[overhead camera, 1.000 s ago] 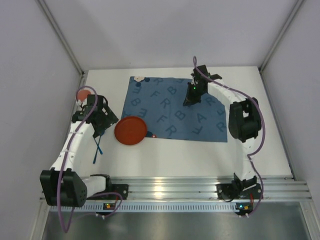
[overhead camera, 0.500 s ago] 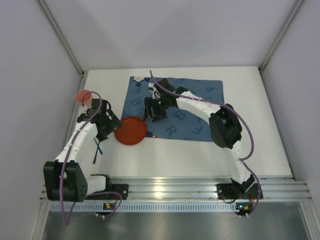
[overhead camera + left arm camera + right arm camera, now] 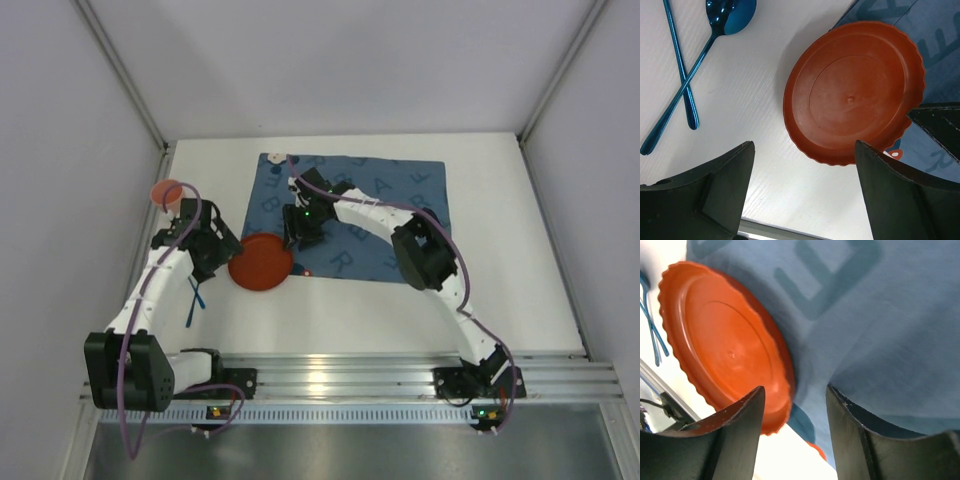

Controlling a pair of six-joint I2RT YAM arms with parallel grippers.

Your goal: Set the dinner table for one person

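The dinner table (image 3: 400, 310) is a white tabletop with a dark blue lettered mat (image 3: 380, 225) on it. An orange scalloped plate (image 3: 262, 262) lies half on the mat's front left corner and half on the table. My left gripper (image 3: 218, 256) stands open just left of the plate (image 3: 855, 95), with only bare table between its fingers (image 3: 735, 170). My right gripper (image 3: 299, 231) hovers open over the mat just right of the plate. In the right wrist view the plate's (image 3: 725, 345) rim sits by the left finger (image 3: 747, 415), and nothing is held.
A blue spoon (image 3: 730, 15) and a second blue utensil (image 3: 681, 70) lie crossed on the table left of the plate, also seen from above (image 3: 194, 296). An orange cup (image 3: 166, 193) stands at the table's far left edge. Walls close in on three sides.
My right arm swung from the mat's back right over to the plate, and its gripper opened on the way. My left gripper edged closer to the plate.
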